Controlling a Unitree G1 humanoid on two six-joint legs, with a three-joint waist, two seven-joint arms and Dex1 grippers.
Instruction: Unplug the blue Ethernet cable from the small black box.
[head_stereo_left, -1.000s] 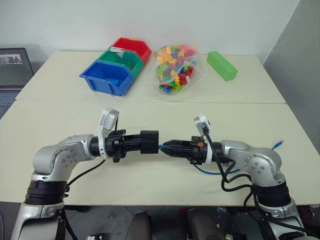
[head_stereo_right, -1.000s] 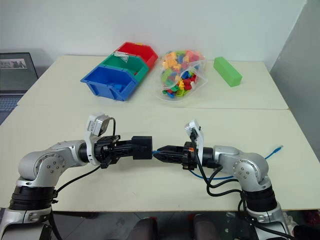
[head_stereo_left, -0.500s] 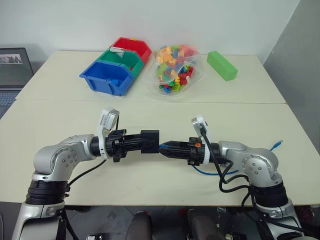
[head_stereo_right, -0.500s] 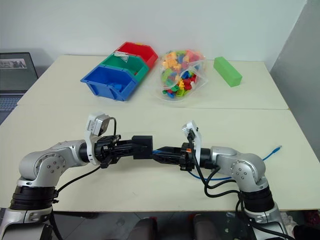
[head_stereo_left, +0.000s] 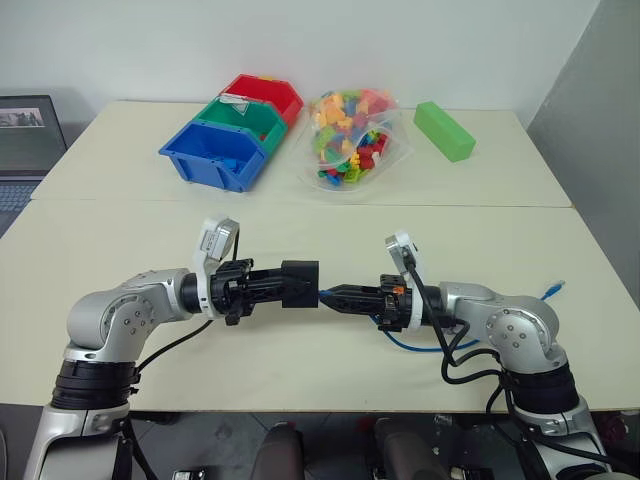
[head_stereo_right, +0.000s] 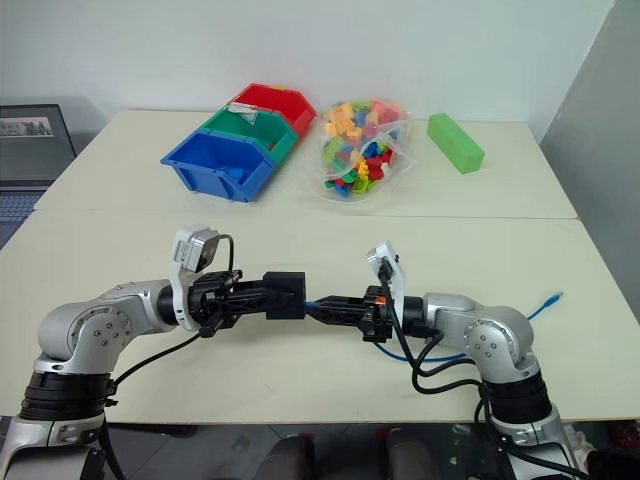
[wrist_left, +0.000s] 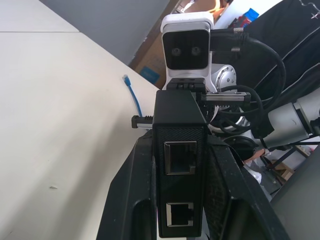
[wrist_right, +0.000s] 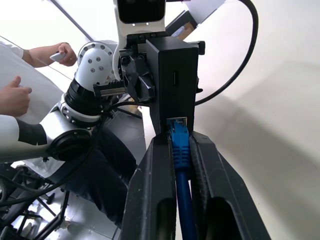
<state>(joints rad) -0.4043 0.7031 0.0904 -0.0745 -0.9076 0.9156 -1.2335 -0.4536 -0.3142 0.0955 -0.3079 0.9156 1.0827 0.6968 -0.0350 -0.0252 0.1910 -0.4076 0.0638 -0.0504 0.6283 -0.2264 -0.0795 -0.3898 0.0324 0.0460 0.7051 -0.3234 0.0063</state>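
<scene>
Writing: we are finding no brand, label or lettering that can be read on anything here.
Black box (head_stereo_left: 299, 283): it is hanging above the table (head_stereo_left: 300, 225) between the two arms, with two empty ports facing the left wrist camera.
Blue cable (wrist_right: 180, 150): its plug is sitting in a port on the box's far side; the cord is running back between the right fingers, and its free end (head_stereo_left: 556, 289) is lying on the table by the right edge.
Hard to make out: we are losing most of the cord under the right arm.
Left gripper (head_stereo_left: 272, 284): we are seeing it pointing level toward the right, fingers clamped on the box's sides.
Right gripper (wrist_right: 176, 152): we are seeing it pointing level toward the left, fingers squeezed tight on the cable just behind the plug.
Person: two hands (wrist_right: 15, 97) are showing past the left arm in the right wrist view.
</scene>
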